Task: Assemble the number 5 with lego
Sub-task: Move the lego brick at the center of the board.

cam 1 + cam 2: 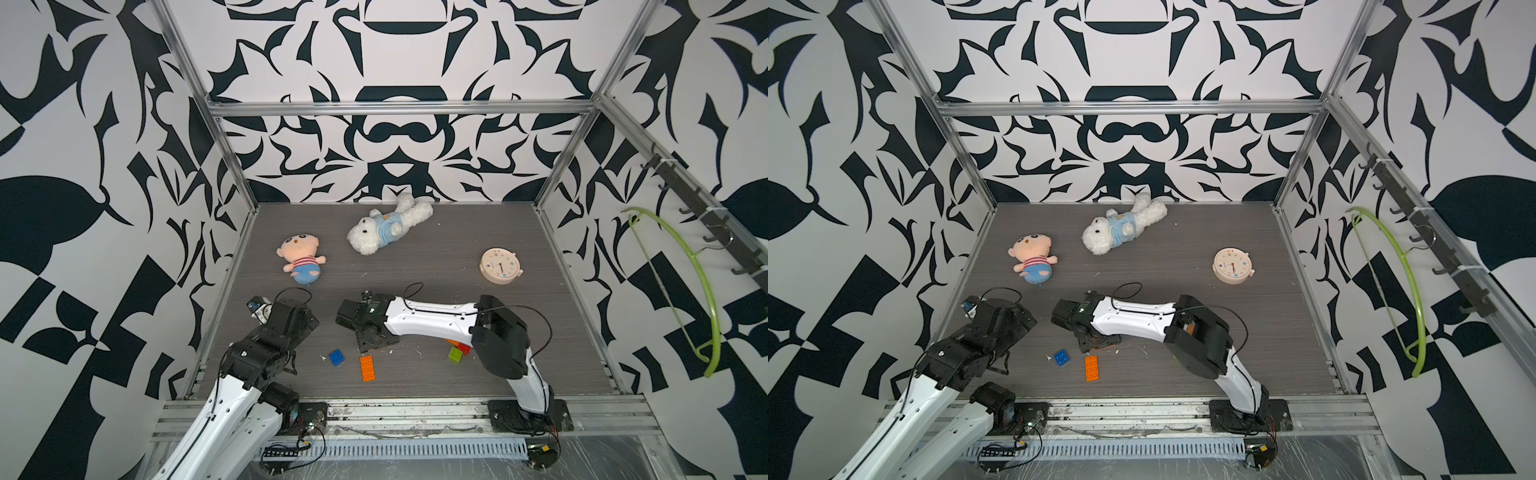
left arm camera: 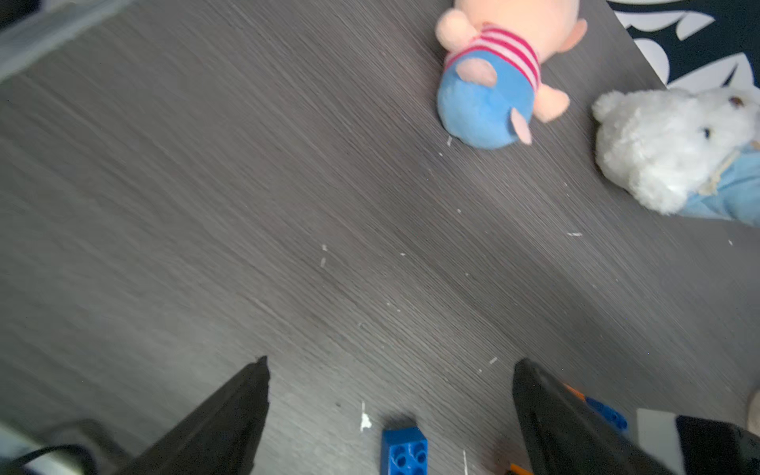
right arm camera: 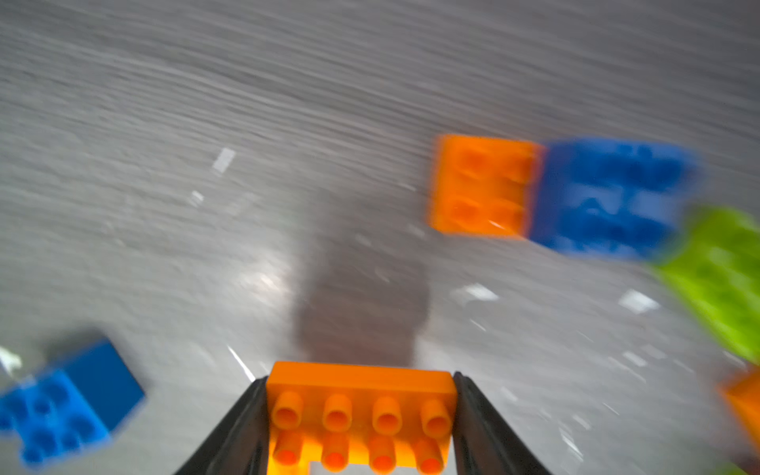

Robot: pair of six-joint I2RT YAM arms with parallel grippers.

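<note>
Clock (image 1: 500,266) lettering unreadable; right end effector (image 3: 358,378) grips lego (image 3: 362,415).

My left gripper (image 2: 392,362) has its jaws spread wide over the grey tabletop (image 2: 205,205); a blue lego brick (image 2: 405,450) lies between its fingers (image 2: 242,415), touching neither. Farther off I see a striped plush doll (image 2: 493,74) and white bear (image 2: 666,148) by the tabletop's walled edge

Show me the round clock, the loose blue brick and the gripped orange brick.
round clock (image 1: 500,265): in a top view, dial centre.
loose blue brick (image 1: 336,357): in a top view, studded top.
gripped orange brick (image 3: 362,415): right wrist view, studded face.
</note>
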